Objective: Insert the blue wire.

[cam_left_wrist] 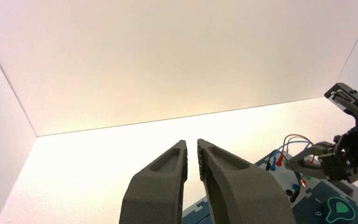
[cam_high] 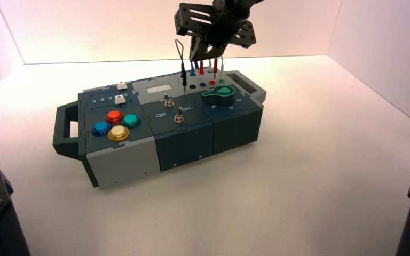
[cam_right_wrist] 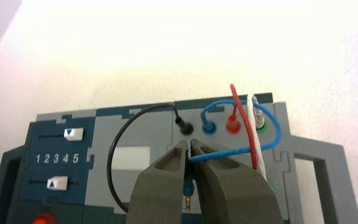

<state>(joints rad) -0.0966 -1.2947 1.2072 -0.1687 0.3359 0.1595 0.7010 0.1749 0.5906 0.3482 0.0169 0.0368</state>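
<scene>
While its fingers grip one end of the blue wire (cam_right_wrist: 273, 122), we see the right gripper (cam_right_wrist: 189, 151) over the wire-socket panel (cam_high: 177, 96) in the far right part of the box. We find its fingers closed on the blue plug (cam_right_wrist: 189, 186), which points down with its metal pin bare, out of any socket. From there, we follow the wire as it loops out beside the fingers and back to the blue socket (cam_right_wrist: 209, 128) in the far row, where its other end sits.

Around the claw, we see the red wire (cam_right_wrist: 244, 116) and the white wire (cam_right_wrist: 256, 140) arch on the right, and the black wire (cam_right_wrist: 109, 168) curve out on the left. Each has an end in the far row; we cannot tell how their nearer ends sit.

Left of the sockets, we make out a pale rectangular window (cam_right_wrist: 131, 157). Nearer us on the box stand the green knob (cam_high: 219, 95) and two toggle switches (cam_high: 178, 117), labelled On and Off. Farther left we see the upper slider (cam_right_wrist: 73, 134), near the 5, and the lower slider (cam_right_wrist: 57, 183), near the 3. In the near left part we find the red button (cam_high: 114, 117), blue button (cam_high: 101, 127), green button (cam_high: 131, 120) and yellow button (cam_high: 118, 133).

Outside the high view, we have the idle left gripper (cam_left_wrist: 192, 156), its fingers slightly apart.
</scene>
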